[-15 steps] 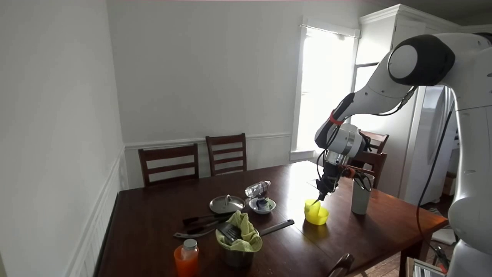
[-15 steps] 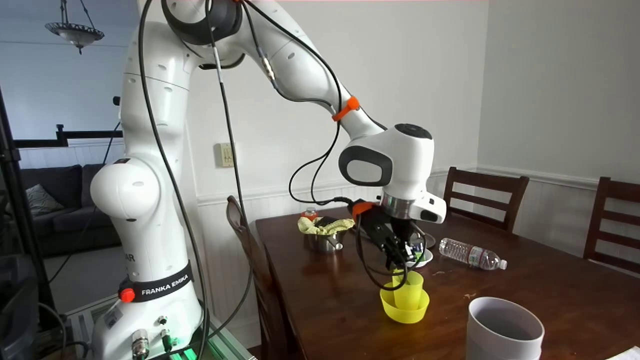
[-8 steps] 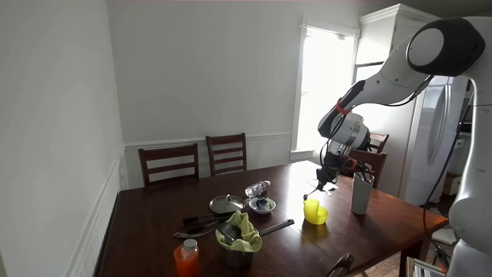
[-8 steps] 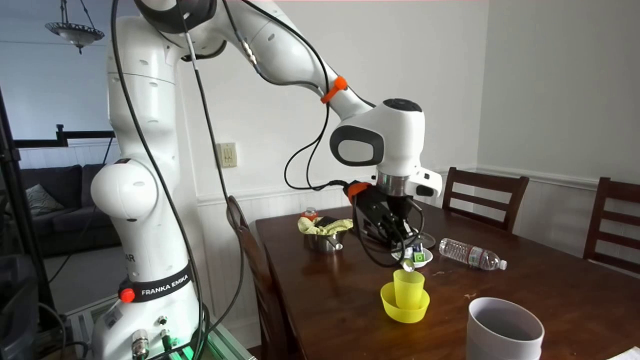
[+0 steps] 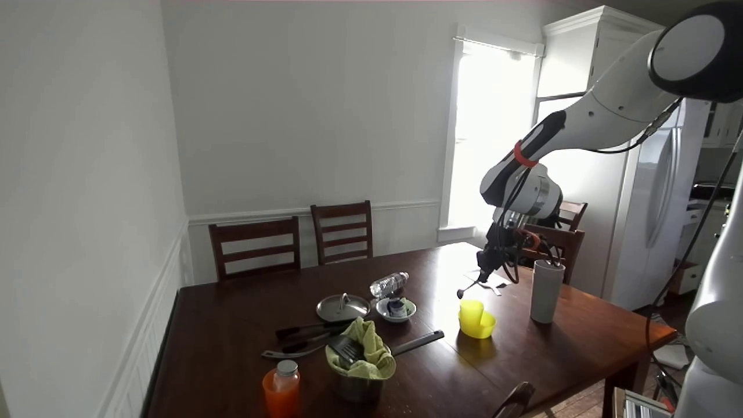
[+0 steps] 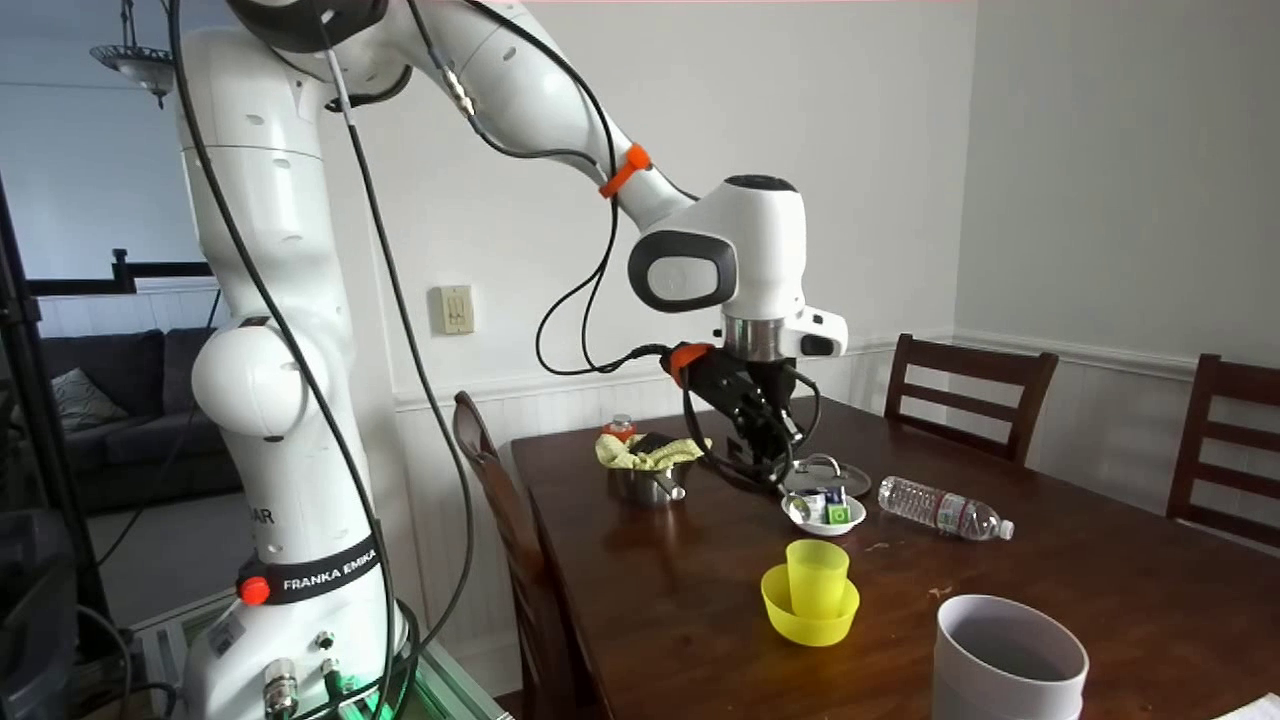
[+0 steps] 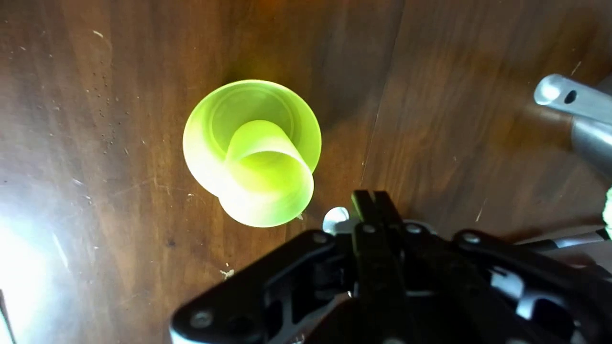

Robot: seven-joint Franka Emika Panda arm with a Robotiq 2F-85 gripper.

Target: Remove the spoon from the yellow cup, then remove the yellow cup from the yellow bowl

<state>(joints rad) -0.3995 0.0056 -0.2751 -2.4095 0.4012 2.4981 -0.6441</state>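
Observation:
The yellow cup (image 5: 471, 312) stands inside the yellow bowl (image 5: 482, 331) on the table, off to one side of it; the same cup (image 6: 817, 582) and bowl (image 6: 810, 631) show in both exterior views. In the wrist view the cup (image 7: 260, 210) looks empty inside the bowl (image 7: 253, 98). My gripper (image 5: 483, 278) is shut on the spoon (image 5: 461, 294), above and beside the cup, clear of it. In the wrist view my fingertips (image 7: 372, 193) are closed together and the spoon's bowl (image 7: 334, 219) shows beside them; most of the handle is hidden.
A tall grey container (image 6: 1010, 650) stands near the bowl. A white dish (image 5: 396, 310), bottle (image 5: 389, 284), pot lid (image 5: 342, 308), cloth-lined pot (image 5: 360, 377) with its handle (image 5: 418, 343), and orange cup (image 5: 282, 396) are on the table.
My gripper has risen and drawn away from the cup, lifting the spoon out of it. The cup and bowl have stayed about where they were.

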